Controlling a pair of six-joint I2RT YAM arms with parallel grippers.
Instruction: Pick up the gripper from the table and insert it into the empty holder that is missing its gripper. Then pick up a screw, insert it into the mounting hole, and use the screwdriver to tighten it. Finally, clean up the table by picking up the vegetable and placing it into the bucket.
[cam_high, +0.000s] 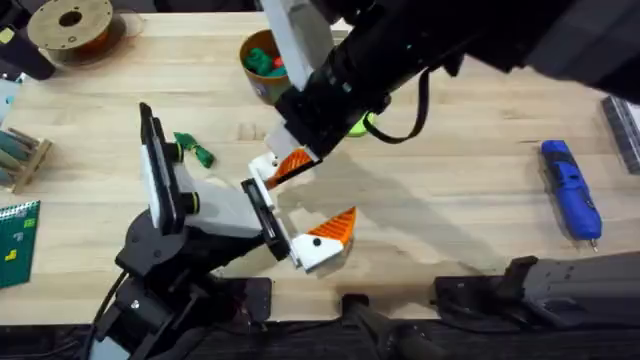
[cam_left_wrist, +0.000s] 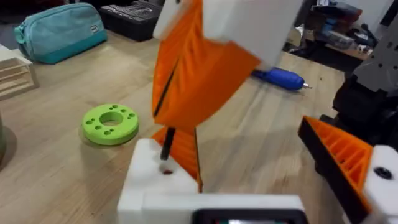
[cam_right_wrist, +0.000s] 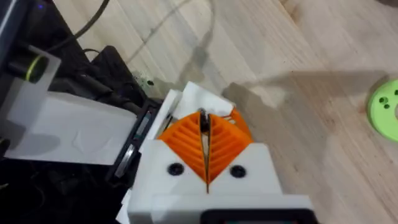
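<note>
My left gripper (cam_high: 295, 210) stands open, its white fingers wide apart. One finger carries an orange wedge (cam_high: 335, 228). The other is the white holder (cam_left_wrist: 155, 183), and the orange gripper (cam_left_wrist: 185, 152) is just above it. My right gripper (cam_high: 292, 162) reaches across from the back right and hangs just above the holder (cam_right_wrist: 198, 99). Its orange pads (cam_right_wrist: 186, 146) are shut on a thin dark screw (cam_left_wrist: 166, 146), whose tip is at the holder's hole. The blue screwdriver (cam_high: 572, 188) lies at the far right. The dark green vegetable (cam_high: 195, 148) lies left of the arms, and the bucket (cam_high: 262, 62) stands behind.
A flat green ring disc (cam_left_wrist: 111, 123) lies on the table (cam_high: 450, 200) near the right arm. A filament spool (cam_high: 70, 25), a wooden rack (cam_high: 20, 155) and a green board (cam_high: 15, 240) line the left edge. A teal pouch (cam_left_wrist: 59, 31) lies farther back.
</note>
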